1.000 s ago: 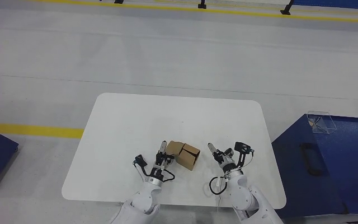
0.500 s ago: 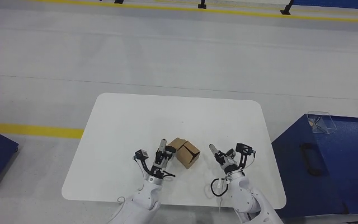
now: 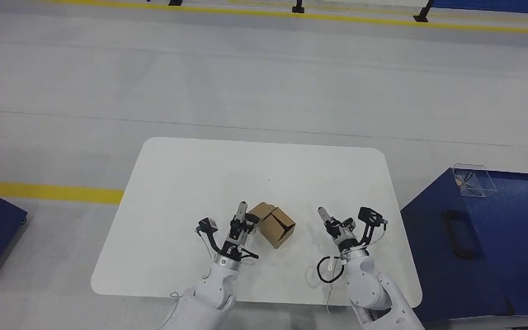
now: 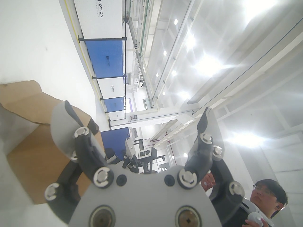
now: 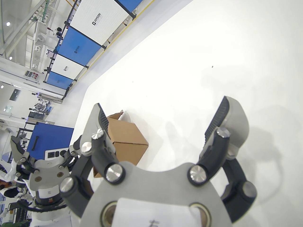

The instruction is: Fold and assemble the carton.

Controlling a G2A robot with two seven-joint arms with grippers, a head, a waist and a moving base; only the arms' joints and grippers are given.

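One brown cardboard carton (image 3: 272, 224) sits folded into a box shape on the white table (image 3: 247, 169), toward the table's six o'clock edge, closest to the robot. At the carton's nine o'clock is the left gripper (image 3: 223, 220), its jaws spread wide and holding nothing. One of its fingers (image 3: 241, 211) is just beside the cardboard, though contact cannot be made out from above. The left wrist camera shows the carton (image 4: 35, 147) right behind that finger (image 4: 62, 119). At the carton's three o'clock, and apart from it, the right gripper (image 3: 349, 219) also gapes wide and empty. A blue cabinet (image 3: 462, 247) stands off the table at three o'clock.
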